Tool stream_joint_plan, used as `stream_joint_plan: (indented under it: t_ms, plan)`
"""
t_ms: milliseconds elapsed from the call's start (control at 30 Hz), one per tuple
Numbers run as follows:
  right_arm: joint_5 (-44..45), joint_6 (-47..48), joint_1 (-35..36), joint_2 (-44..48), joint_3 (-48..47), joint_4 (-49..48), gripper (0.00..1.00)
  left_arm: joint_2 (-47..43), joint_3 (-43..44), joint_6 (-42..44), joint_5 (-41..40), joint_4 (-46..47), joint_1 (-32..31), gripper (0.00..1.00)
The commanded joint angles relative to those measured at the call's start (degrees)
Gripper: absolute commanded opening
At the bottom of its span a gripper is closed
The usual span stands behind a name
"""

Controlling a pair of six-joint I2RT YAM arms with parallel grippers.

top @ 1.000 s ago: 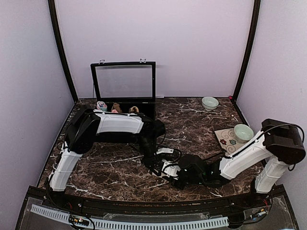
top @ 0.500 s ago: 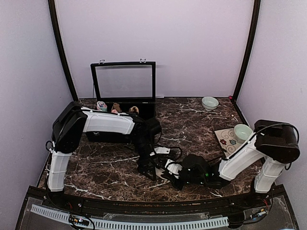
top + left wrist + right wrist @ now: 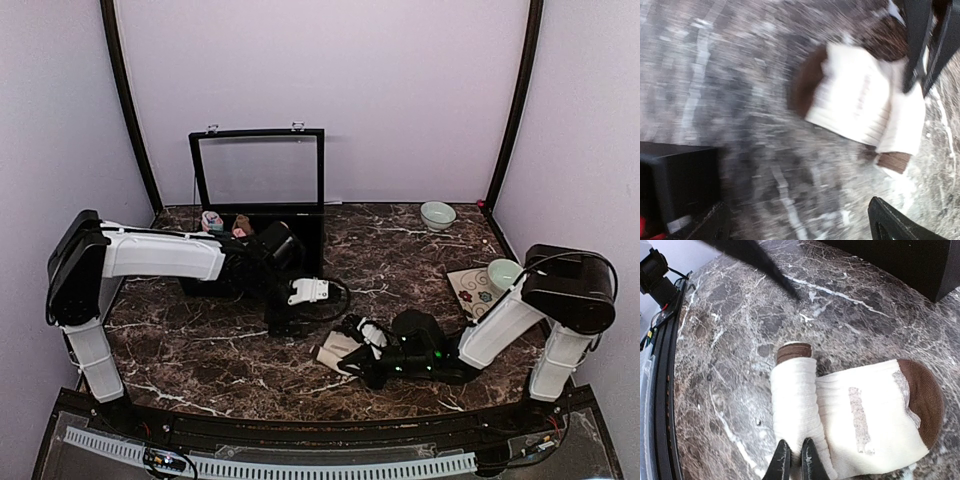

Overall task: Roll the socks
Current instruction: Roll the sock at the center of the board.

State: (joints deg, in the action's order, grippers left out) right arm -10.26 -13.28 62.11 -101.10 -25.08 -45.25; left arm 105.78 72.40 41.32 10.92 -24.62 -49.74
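The cream sock (image 3: 865,415), brown at toe and cuff, lies flat on the dark marble worktop (image 3: 730,340) near the front edge. Its end away from the toe is wound into a tight roll. The right gripper (image 3: 795,454) has its jaws clenched on that roll. The left gripper (image 3: 284,322) hangs near the sock's left side, apart from it, jaws released wide and holding nothing.

Our left gripper (image 3: 800,226) hangs wide open, pointing down; our right gripper (image 3: 796,460) is pinched closed, held low.
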Motion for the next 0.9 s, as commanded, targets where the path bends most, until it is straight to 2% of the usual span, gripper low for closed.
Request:
stream_joint_plan:
  t_ms: [0, 67, 167, 300, 467, 633, 733, 867]
  plan:
    - [-3.28, -4.5, -0.07, -5.37, 0.91, 11.53, 0.0, -4.76, -1.81, -0.1, -8.22, 6.81, 0.81, 0.99]
    - [-3.94, -5.17, -0.12, -5.72, 0.5, 11.93, 0.0, -5.04, -1.1, 1.52, -3.64, 2.63, 0.95, 0.99]
    - [-6.27, -7.08, -1.14, -5.92, -0.31, 13.05, 0.0, -13.26, -9.53, 5.65, 3.2, 10.81, -0.47, 0.99]
    - [-10.49, -10.74, -4.91, -7.02, -0.29, 14.2, 0.0, -11.28, -8.28, 10.97, 6.04, 4.15, -4.09, 0.98]
    - [-14.38, -16.77, -7.49, -7.28, 1.47, 12.26, 0.0, -7.45, -7.28, 15.6, 3.86, 1.7, -9.19, 0.79]
    - [-18.68, -21.1, -8.96, -8.2, 1.01, 13.06, 0.0, -2.82, -4.51, 15.11, 2.56, 3.27, -10.12, 0.72]
    - [-19.78, -22.75, -9.77, -8.16, 1.62, 12.87, 0.0, -1.16, -3.78, 15.1, 2.91, 3.4, -10.21, 0.63]
    - [-21.59, -24.52, -10.83, -8.99, 1.7, 12.35, 0.0, 0.13, -5.51, 15.77, 0.46, 6.45, -10.23, 0.6]
